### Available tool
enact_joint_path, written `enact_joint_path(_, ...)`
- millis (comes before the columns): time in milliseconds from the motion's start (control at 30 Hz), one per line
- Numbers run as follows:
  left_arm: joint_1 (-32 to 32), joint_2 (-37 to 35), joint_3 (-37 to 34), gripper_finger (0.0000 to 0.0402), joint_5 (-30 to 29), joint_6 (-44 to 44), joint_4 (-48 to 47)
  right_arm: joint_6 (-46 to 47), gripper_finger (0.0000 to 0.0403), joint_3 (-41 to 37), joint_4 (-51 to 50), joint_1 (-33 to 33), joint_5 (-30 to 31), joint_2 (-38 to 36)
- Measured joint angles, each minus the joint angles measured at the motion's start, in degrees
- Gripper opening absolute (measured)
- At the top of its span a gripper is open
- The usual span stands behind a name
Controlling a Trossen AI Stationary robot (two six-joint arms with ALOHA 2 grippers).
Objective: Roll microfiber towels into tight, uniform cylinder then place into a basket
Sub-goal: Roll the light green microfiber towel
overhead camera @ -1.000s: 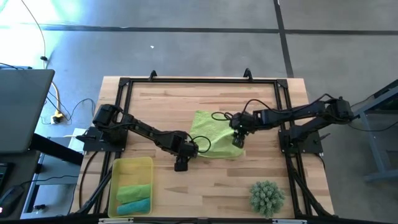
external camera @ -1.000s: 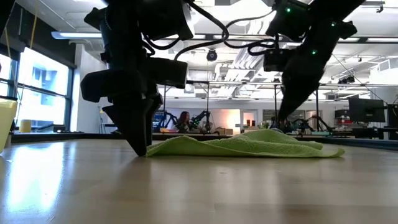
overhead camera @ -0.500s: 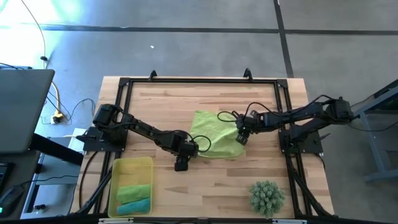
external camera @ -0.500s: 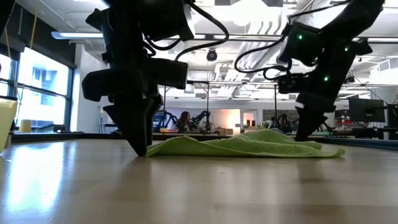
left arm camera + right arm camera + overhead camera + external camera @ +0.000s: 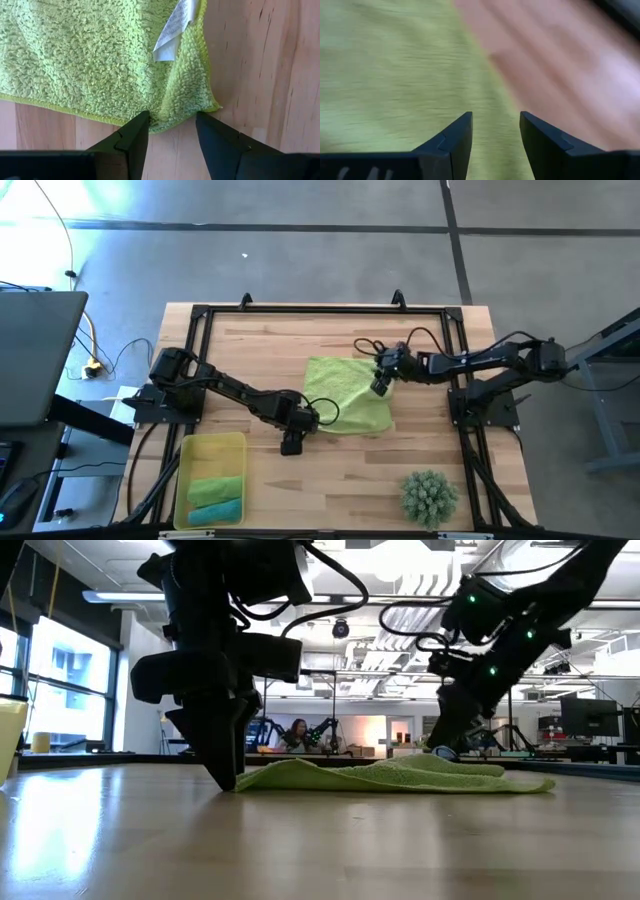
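**Right arm pulls back along the towel**

Where a second ago it stood near the middle of the right edge, the right gripper (image 5: 379, 385) now hovers open at the far right edge of the lime towel (image 5: 345, 395). The towel lies flat mid-table (no clear long axis). The left gripper (image 5: 170, 127) straddles its near corner, fingers parted. The basket (image 5: 184, 452) holds two rolled towels (image 5: 215, 498).

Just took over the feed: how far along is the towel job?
Done: one lime green rolled towel and a teal-blue rolled towel lie in the translucent yellow plastic basket. In hand: the last lime green microfiber towel lies flat; the left claw straddles its corner, the right claw is above its far edge. Left: rolling and basketing it.
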Motion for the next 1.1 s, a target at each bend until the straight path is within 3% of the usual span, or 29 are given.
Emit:
enact_joint_path(167, 0.0, 0.0, 0.0, 0.0156, 0.0, 0.0, 0.1, 6.1, 0.0155, 1.9, -4.5, 2.4, -17.8, -0.1)
enact_joint_path(300, 0.0, 0.0, 0.0, 0.0156, -1.1, 0.0, 0.2, 11.0, 0.0155, 1.9, -7.0, 7.1, -25.4, -0.1)
enact_joint_path(600, 0.0, 0.0, 0.0, 0.0156, -2.3, 0.0, 0.4, 13.7, 0.0155, 1.9, -11.7, 17.4, -26.5, 0.5)
enact_joint_path(933, -0.1, 0.0, 0.0, 0.0156, -2.3, 0.0, 0.5, 15.5, 0.0155, 1.9, -17.6, 18.1, -26.6, 0.5)
enact_joint_path(1100, -0.3, 0.0, 0.0, 0.0156, -2.3, 0.0, 0.5, 17.8, 0.0155, 1.9, -20.3, 18.4, -33.8, 0.5)
